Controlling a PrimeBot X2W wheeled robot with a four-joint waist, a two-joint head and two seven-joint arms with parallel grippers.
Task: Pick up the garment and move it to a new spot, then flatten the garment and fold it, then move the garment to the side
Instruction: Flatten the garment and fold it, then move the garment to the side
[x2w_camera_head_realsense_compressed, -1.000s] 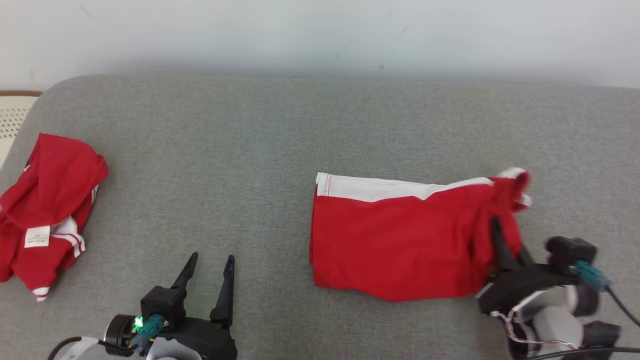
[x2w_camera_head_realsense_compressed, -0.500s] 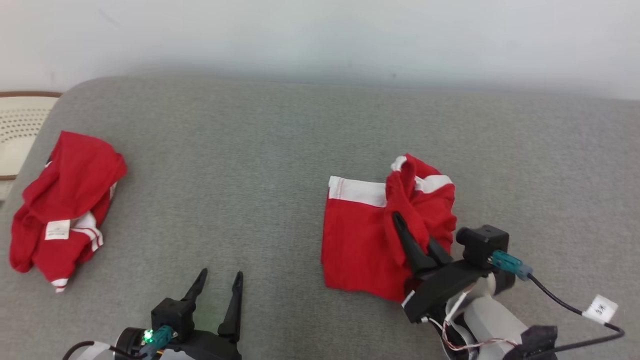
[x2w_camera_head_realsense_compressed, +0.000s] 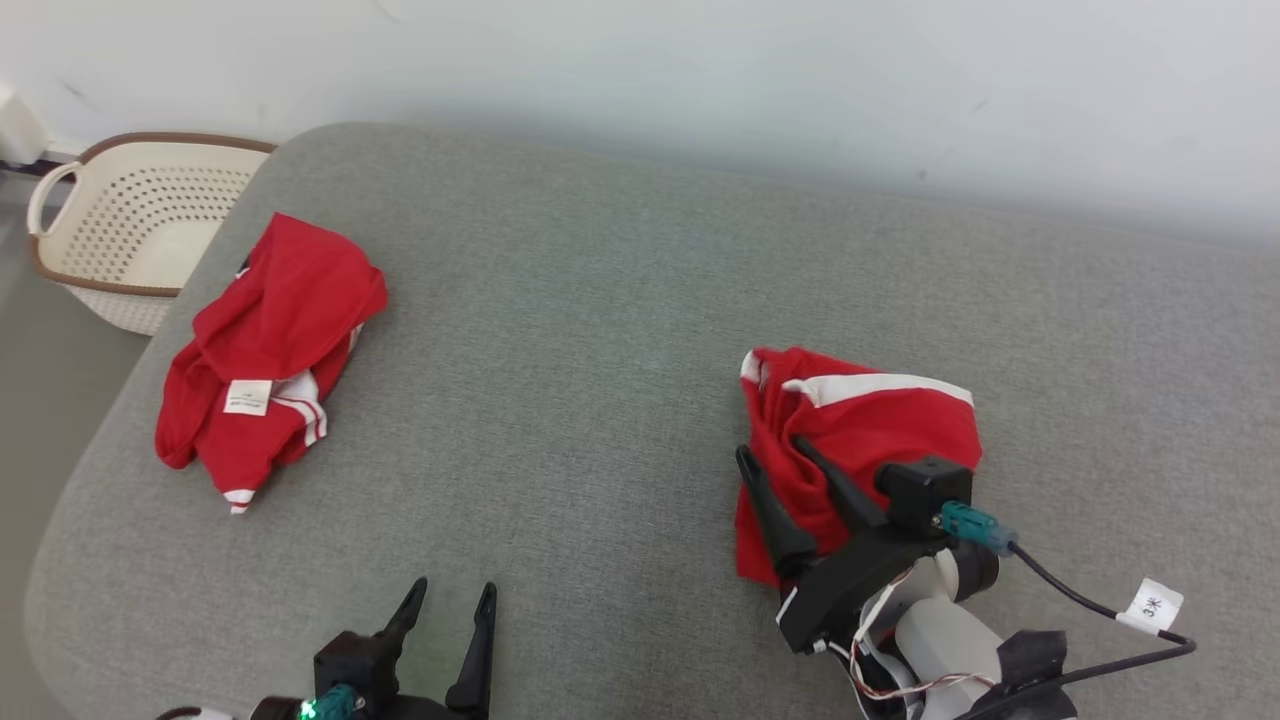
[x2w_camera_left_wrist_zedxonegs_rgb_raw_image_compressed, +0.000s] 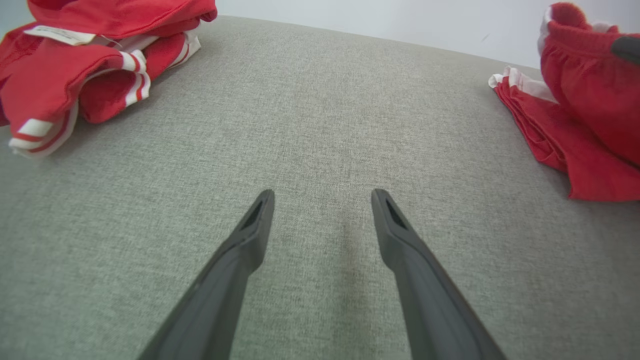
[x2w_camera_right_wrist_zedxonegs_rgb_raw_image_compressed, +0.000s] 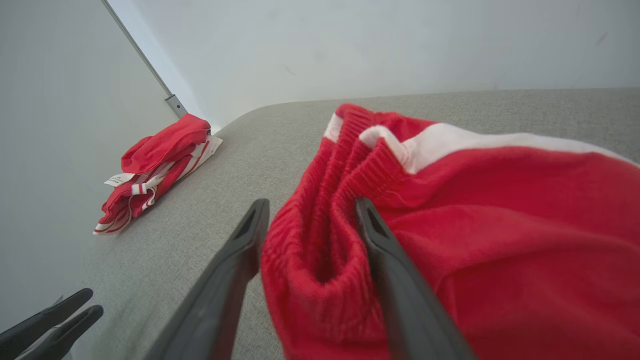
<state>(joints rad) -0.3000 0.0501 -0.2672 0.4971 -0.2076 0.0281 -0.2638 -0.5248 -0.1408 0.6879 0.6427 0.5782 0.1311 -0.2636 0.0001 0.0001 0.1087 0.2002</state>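
**Right jaws parted about a gathered fold of the red garment**

The garment (x2w_camera_head_realsense_compressed: 870, 430), red with a white band, lies doubled over on the grey upholstered surface (x2w_camera_head_realsense_compressed: 560, 350). The right jaws stand apart over its near left portion. A ribbed, gathered fold (x2w_camera_right_wrist_zedxonegs_rgb_raw_image_compressed: 320, 240) of the cloth sits in the gap between the two dark right fingers (x2w_camera_right_wrist_zedxonegs_rgb_raw_image_compressed: 400, 280), which flank the fold without pressing it flat. From these jaws the rest of the garment (x2w_camera_right_wrist_zedxonegs_rgb_raw_image_compressed: 500, 225) spreads ahead and to the right of the fingertips, with the white band along its far edge. A white tag (x2w_camera_head_realsense_compressed: 1152, 606) hangs behind these jaws, beside the wrist.

The left jaws are likewise apart. The left fingers (x2w_camera_left_wrist_zedxonegs_rgb_raw_image_compressed: 240, 260) point across bare surface with nothing between them. Relative to these jaws, the garment (x2w_camera_left_wrist_zedxonegs_rgb_raw_image_compressed: 575, 100) lies ahead and well to the right. A second red garment (x2w_camera_left_wrist_zedxonegs_rgb_raw_image_compressed: 75, 65), crumpled, with white stripes and a white label, lies ahead and well to the left.

In the head view the second red garment (x2w_camera_head_realsense_compressed: 270, 340) is well apart from the right jaws, far to their left, near the rounded corner of the surface. A cream perforated basket (x2w_camera_head_realsense_compressed: 120, 305) with a brown rim stands past that corner, off the surface. A pale wall (x2w_camera_head_realsense_compressed: 700, 70) rises beyond the surface, ahead of both pairs of jaws.
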